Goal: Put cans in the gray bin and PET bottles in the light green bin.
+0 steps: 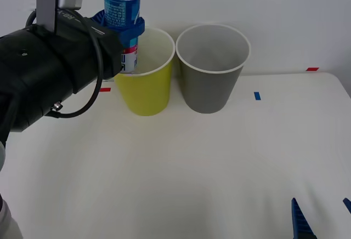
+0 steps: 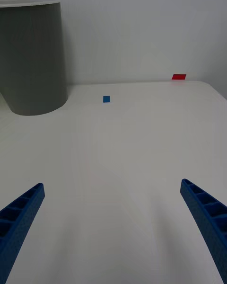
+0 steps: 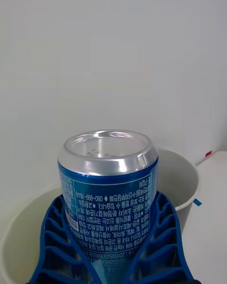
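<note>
My left gripper [image 1: 123, 29] is shut on the can [image 1: 122, 6], a slim blue can with a silver end. It holds the can upright over the left part of the light green bin's [image 1: 147, 94] opening. In the left wrist view the can [image 3: 109, 189] stands between the blue fingers [image 3: 52, 241], with the light green bin's pale inside [image 3: 21, 232] beneath. The gray bin [image 1: 211, 88] stands just right of the green one, and its wall [image 2: 33, 57] also appears in the right wrist view. My right gripper [image 1: 321, 214] rests open near the table's front right edge. PET bottles are out of view.
The white table [image 1: 175, 168] ends at a white wall close behind the bins. Small tape marks lie on it: blue [image 1: 257, 95] right of the gray bin, red [image 1: 312, 69] at the far right, red [image 1: 105, 90] left of the green bin.
</note>
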{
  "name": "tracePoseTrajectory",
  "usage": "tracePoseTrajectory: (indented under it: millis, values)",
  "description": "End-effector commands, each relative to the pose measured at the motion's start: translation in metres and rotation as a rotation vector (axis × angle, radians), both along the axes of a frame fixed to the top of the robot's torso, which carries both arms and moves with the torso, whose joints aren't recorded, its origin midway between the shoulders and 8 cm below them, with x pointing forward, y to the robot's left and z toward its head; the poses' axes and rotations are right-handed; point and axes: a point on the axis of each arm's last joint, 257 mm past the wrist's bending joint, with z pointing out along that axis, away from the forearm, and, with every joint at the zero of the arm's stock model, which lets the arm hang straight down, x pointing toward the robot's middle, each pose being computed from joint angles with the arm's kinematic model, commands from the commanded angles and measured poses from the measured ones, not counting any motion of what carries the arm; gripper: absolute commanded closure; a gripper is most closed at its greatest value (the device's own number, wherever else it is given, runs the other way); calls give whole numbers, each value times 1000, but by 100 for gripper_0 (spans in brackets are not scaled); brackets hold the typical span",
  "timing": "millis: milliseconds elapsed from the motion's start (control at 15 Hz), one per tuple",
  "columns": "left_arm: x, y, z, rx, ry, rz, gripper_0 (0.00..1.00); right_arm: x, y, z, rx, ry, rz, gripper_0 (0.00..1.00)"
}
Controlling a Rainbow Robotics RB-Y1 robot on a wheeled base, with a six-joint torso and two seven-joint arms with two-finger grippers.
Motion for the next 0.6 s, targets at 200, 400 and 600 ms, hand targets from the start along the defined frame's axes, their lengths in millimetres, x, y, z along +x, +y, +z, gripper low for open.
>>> tracePoseTrajectory:
  millis: [200,400,600]
  values:
    - [0,-7,22,-13,-50,7,100,0,0,0,0,0,0,0]
    - [-8,-23,67,-38,-192,-16,100,0,0,0,0,0,0,0]
    - [2,-52,89,-64,-232,-69,100,0,0,0,0,0,0,0]
